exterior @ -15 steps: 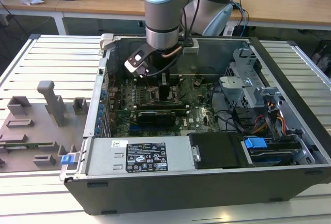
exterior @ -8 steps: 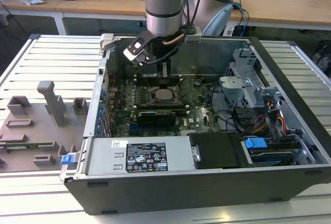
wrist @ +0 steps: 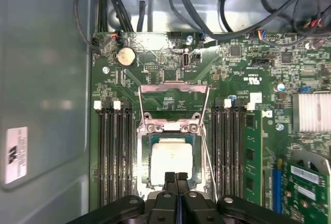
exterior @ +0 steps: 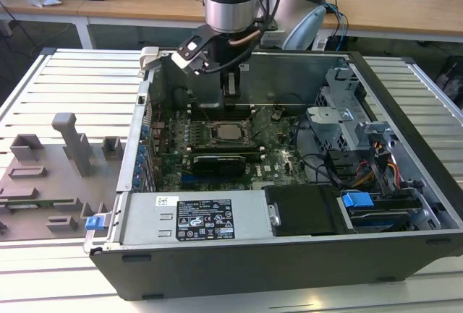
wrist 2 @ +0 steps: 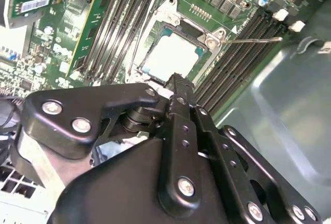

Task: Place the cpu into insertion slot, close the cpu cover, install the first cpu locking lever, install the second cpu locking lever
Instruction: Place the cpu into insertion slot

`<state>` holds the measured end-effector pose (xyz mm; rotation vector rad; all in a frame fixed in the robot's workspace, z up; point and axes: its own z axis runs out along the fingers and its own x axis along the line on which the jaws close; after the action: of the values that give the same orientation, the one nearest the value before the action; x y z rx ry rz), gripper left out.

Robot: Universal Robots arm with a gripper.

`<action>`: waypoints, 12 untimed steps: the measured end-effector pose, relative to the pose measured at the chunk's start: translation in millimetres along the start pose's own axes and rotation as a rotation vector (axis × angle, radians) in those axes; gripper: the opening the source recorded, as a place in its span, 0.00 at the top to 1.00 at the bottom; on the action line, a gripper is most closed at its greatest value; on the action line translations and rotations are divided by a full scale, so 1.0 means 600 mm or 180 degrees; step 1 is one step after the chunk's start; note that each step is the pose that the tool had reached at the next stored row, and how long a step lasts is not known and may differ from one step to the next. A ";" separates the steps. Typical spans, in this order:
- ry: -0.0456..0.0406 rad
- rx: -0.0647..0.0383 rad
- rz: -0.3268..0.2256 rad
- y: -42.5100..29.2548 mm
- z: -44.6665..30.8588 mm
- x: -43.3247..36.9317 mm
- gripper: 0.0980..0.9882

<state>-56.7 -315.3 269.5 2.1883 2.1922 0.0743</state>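
Cpu (wrist: 170, 159), pale top plate upward, lies in the insertion slot (wrist: 145, 151) at the middle of the green board. Reading the exterior view from its left, you see a grey fixture plate (exterior: 43, 176) on the slatted counter (exterior: 72, 74). Next comes the open computer case (exterior: 289, 255), with your claw (exterior: 230, 96) hanging straight down above the slot. The drive cage (exterior: 347, 121) lies toward the exterior view's right. In the first wrist view, black memory slots (wrist: 114, 157) flank the insertion slot on both sides. The cpu cover (wrist: 173, 86) stands raised on its hinge, off the chip, and a thin wire lever (wrist: 206, 157) runs along one side of the slot. Your claw's fingertips are pressed together with nothing between them, in the air above the cpu.
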 end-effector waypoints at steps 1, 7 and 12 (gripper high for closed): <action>0.0000 0.0000 0.0000 0.000 -0.003 0.000 0.99; 0.0000 0.0000 0.0000 0.001 -0.015 0.000 0.99; 0.0000 0.0000 0.0000 0.001 -0.015 0.000 0.99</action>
<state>-56.7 -315.3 278.8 2.1884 2.1921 0.0744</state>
